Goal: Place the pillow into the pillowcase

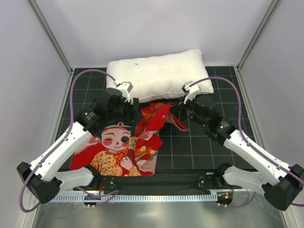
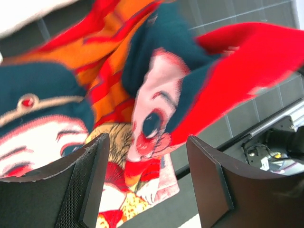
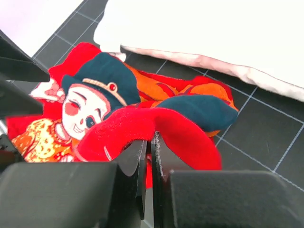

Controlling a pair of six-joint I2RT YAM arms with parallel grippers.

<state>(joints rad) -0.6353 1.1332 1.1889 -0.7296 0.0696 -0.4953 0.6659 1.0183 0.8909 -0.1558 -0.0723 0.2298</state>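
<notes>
The white pillow [image 1: 160,74] lies at the back of the table; it also shows in the right wrist view [image 3: 209,33]. The red cartoon pillowcase [image 1: 124,145] lies in front of it, its far right part bunched and lifted. My right gripper [image 1: 175,110] is shut on a red fold of the pillowcase [image 3: 142,128] and holds it up off the mat. My left gripper [image 1: 133,109] is open and empty above the pillowcase's far edge, the printed cloth [image 2: 142,109] showing between its fingers [image 2: 95,180].
A black gridded mat [image 1: 199,142] covers the table. White walls stand on the left, right and back. A metal rail [image 1: 137,197] runs along the near edge between the arm bases.
</notes>
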